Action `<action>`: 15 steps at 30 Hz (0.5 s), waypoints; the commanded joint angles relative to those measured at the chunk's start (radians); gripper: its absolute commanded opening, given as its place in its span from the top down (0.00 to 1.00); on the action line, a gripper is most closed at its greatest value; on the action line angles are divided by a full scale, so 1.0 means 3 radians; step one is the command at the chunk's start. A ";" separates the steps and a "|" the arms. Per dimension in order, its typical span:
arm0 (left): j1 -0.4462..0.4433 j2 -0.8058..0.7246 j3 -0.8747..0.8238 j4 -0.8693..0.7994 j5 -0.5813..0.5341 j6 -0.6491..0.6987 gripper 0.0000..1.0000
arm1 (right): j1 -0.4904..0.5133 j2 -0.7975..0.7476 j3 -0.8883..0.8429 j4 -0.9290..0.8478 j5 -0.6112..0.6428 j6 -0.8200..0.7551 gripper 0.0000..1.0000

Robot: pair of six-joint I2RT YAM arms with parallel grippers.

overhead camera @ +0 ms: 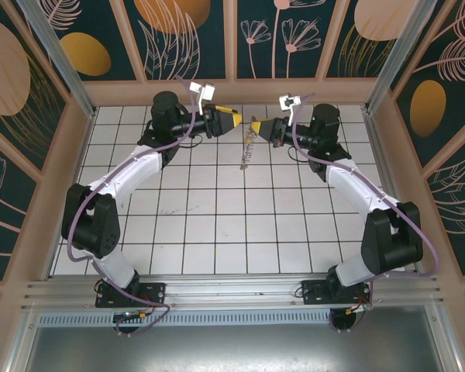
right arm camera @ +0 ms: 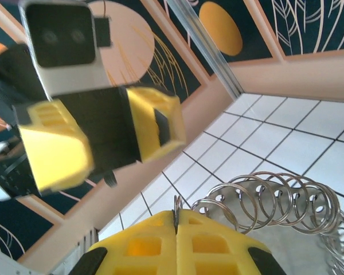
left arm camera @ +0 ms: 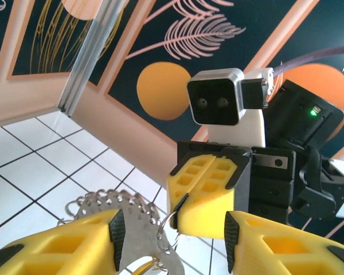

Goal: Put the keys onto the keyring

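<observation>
slippage is the main worry. the right claw (right arm camera: 176,224) is clenched on nothing more than the thin wire of one small split ring (left arm camera: 166,232) of the keyring (left arm camera: 123,212). the whole bunch hangs in the air from that pinch, above the far middle of the counter (overhead camera: 217,225). a swing or twist of the dangling weight could pull the wire out from between the pads, and everything would drop onto the tiles.

the second risk is a knock. the two claws sit nose to nose, and a careless push from the left one could hit the right fingertips or shove the silvery plate sideways and lever the ring loose. closing on the plate rather than on a ring would also leave nothing to thread through.

the left claw (left arm camera: 175,240) is released, its jaws standing partly apart on either side of the keyring and gripping nothing. its left pad (left arm camera: 117,229) is just beside the plate, and i cannot tell whether it touches.

a brass-yellow glint (left arm camera: 150,264) low under the plate may be the key, but too little shows to be sure.
</observation>
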State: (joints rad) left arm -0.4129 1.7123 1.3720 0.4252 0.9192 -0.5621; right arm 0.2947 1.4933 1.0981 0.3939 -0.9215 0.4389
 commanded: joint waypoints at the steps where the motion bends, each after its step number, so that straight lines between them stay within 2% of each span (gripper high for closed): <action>1: -0.0004 -0.0018 0.0216 -0.0430 0.0225 0.0404 0.52 | -0.0021 -0.0132 0.0131 -0.0123 -0.0214 -0.0345 1.00; 5: -0.0004 0.0067 0.0356 -0.0665 0.0395 0.0566 0.63 | -0.0035 -0.0108 0.0141 -0.0137 -0.0277 -0.0393 1.00; 10: -0.0002 0.0143 0.0388 -0.0735 0.0534 0.0600 0.71 | -0.0047 -0.0085 0.0149 -0.0091 -0.0358 -0.0382 1.00; 15: -0.0004 0.0199 0.0361 -0.0707 0.0596 0.0560 0.72 | -0.0055 -0.0081 0.0149 -0.0031 -0.0406 -0.0354 1.00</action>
State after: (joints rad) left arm -0.4133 1.7550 1.4628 0.2241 1.0550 -0.4114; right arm 0.2867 1.4933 1.0996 0.3351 -1.0012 0.3462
